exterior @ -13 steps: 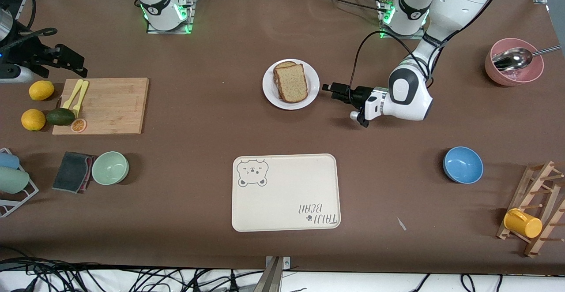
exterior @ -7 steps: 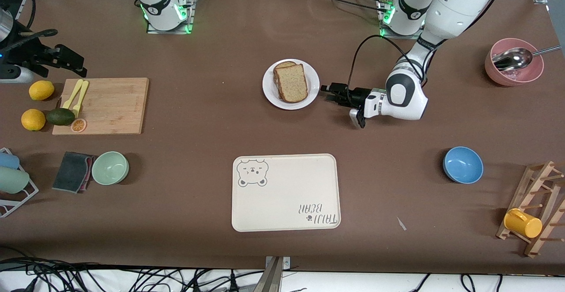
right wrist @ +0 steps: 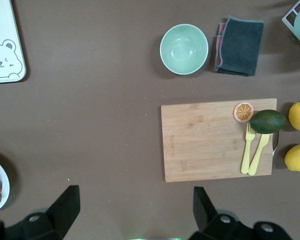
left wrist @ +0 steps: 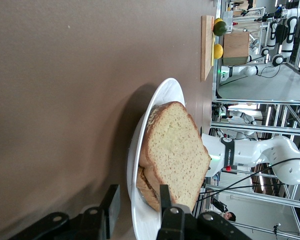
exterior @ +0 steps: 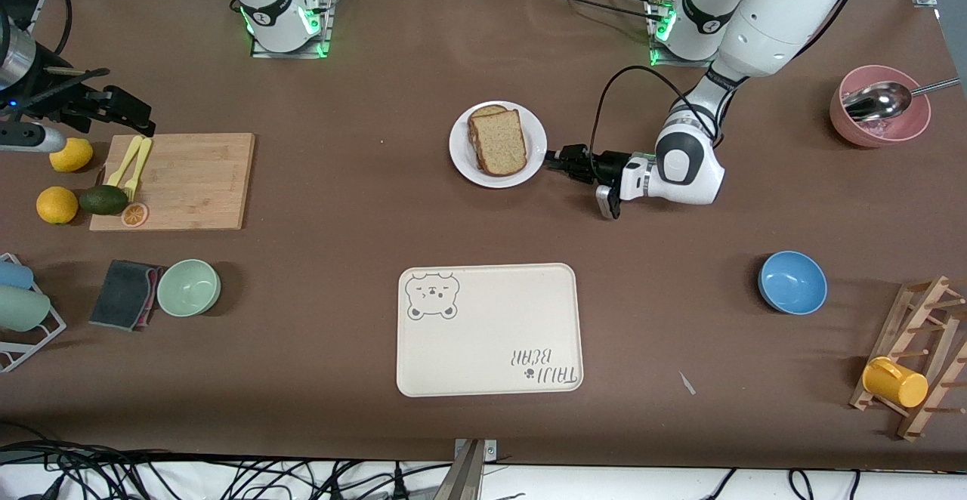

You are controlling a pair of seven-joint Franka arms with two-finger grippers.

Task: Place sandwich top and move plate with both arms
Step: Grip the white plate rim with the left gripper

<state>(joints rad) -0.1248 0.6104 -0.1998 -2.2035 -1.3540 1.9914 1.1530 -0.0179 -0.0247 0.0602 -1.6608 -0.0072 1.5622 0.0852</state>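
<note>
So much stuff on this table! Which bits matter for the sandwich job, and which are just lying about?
In the job:
- sandwich top, on the lower slice
- plate
- left hand, at the plate's rim
- right hand, over the cutting board's end

Lying about:
- bear tray
- cutting board
- blue bowl
- green bowl

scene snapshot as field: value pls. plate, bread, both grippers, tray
plate: white, round, mid-table, farther from the front camera than the tray
sandwich top: lies on a lower slice on the plate
left gripper: low at the plate's rim on the left arm's side, one finger above the rim, one outside it; not clamped yet
right gripper: open, up over the cutting board end of the table
tray: cream, bear drawing, nothing on it
</note>
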